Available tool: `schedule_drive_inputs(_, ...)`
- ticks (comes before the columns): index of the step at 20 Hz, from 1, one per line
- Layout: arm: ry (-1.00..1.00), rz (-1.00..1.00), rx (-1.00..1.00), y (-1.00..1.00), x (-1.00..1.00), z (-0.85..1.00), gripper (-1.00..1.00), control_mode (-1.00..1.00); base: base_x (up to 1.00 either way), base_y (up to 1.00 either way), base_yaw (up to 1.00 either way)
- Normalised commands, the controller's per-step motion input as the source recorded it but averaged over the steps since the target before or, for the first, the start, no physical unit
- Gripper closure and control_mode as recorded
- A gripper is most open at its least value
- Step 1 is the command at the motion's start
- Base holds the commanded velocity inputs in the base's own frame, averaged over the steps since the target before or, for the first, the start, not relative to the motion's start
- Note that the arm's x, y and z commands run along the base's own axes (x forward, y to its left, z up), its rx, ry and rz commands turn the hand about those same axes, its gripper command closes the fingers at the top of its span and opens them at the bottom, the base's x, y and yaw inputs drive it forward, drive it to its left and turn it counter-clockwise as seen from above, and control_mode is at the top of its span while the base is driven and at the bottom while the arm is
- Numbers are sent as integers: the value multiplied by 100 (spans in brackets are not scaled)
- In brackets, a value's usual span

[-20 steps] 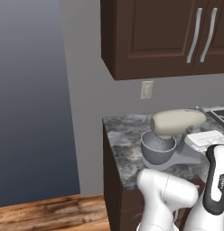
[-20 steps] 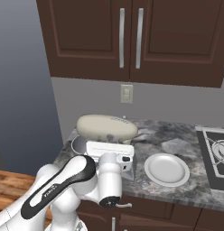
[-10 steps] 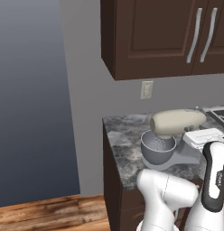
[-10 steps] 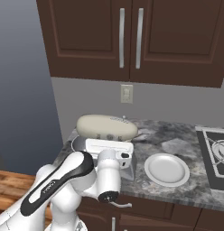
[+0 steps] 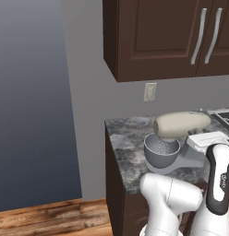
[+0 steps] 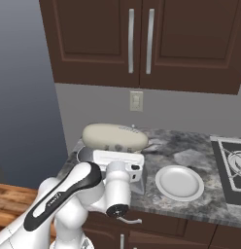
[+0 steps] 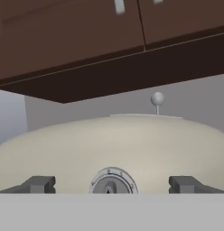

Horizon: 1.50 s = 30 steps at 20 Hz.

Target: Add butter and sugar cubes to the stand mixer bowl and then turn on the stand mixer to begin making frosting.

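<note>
1. Nearest to me, the white arm folds low in front of the counter, its hand raised level with the mixer's side. In the hand view the gripper [image 7: 111,184] has its two dark fingertips [image 7: 38,184] spread wide apart and holds nothing.

2. Centred between those tips, at about 6 o'clock in the hand view, sits a round grey dial [image 7: 111,183] on the cream head. I judge the hand is lined up squarely on it so the jaws can close around the knob to switch the machine on.

3. The stand mixer [image 5: 181,125] stands on the speckled grey counter [image 5: 123,138] near its left end. Its rounded cream-beige head lies level over a flat grey base. A small ball-tipped lever [image 7: 157,99] rises at 2 o'clock above the head in the hand view.

4. The stand mixer bowl [image 5: 160,151] sits under the head's front, deep, grey and smooth-rimmed, with the wire whisk lowered inside. I cannot tell whether butter or sugar is in it.

5. Farther right lies a flat white plate [image 6: 180,182], with nothing on it.

6. Behind, a wall outlet [image 6: 136,101] sits beneath dark wooden cabinets [image 6: 142,39].
</note>
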Motion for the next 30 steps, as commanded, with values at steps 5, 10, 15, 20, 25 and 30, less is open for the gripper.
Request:
schedule_drive_inputs(5,2,-6,0,36,31,-27,-100,-100,0,0,0)
schedule_drive_inputs(10,1,-5,0,31,30,-28,-100,-100,0,0,0)
schedule_drive_inputs(15,1,-5,0,27,28,-26,-100,-100,0,0,0)
schedule_drive_inputs(20,0,-4,0,29,18,-28,-100,-100,0,0,0)
schedule_drive_inputs(25,0,-5,-1,56,22,-39,100,-100,0,0,0)
schedule_drive_inputs(30,0,-3,0,53,20,-18,100,-100,0,0,0)
